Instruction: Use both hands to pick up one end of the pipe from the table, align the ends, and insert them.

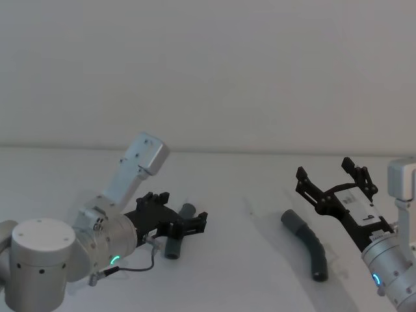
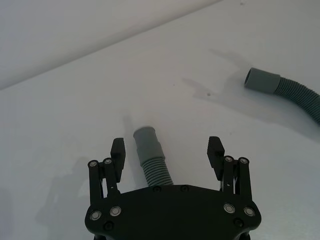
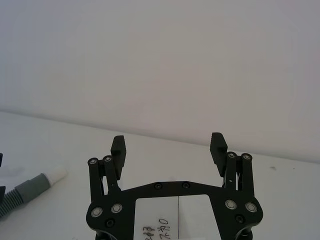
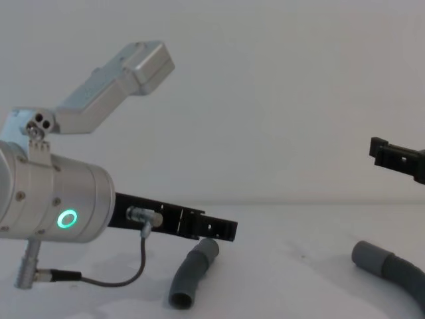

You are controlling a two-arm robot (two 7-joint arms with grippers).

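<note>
Left tool low over the surface, fingers spread wide, nothing gripped. Short hose piece lies flat between the fingers, closer to one, its cuff reaching just past the tips. Right tool raised, likewise wide open and empty. Longer curved hose piece lies on the surface below it, well apart from the short one.

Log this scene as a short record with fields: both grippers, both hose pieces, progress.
left gripper: low over the table, jaws open, straddling the short hose piece, not shut on it
right gripper: raised above the table, jaws open, empty
short hose piece: lying on the table, robot's left
long hose piece: curved, lying on the table, robot's right, ungrasped
progress: neither piece lifted; ends apart
</note>
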